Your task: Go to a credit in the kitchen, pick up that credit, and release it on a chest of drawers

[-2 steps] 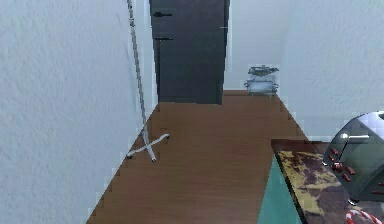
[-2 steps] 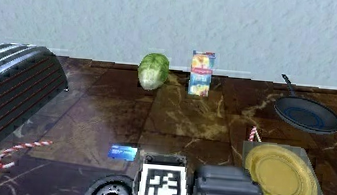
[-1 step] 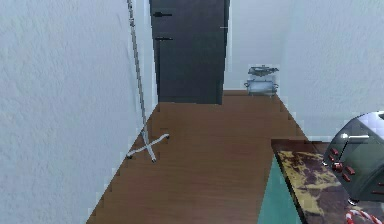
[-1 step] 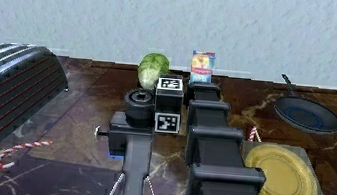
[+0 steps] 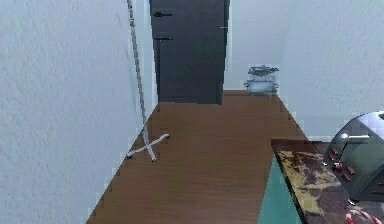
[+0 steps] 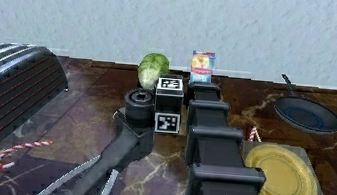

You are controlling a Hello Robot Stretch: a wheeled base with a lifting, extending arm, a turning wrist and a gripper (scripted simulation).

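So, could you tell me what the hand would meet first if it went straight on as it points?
Probably nothing as far as the picture shows: the hand points to the arm side view's lower left over bare countertop. The striped stick lies just off that line.

The dark, square-sectioned telescoping arm (image 6: 212, 154) is rising from the arm side view's bottom edge just right of the middle, its stepped segments narrowing toward the far end. Two small white square tags (image 6: 167, 118) with black marks are sitting on that end's left side. Left of them the dark grey gripper (image 6: 87, 187) is angling down toward the bottom-left corner, with its round black wrist joint (image 6: 138, 105) uppermost. Its two thin fingers (image 6: 98, 172) are running toward the lower edge. Whether it is holding anything cannot be told.
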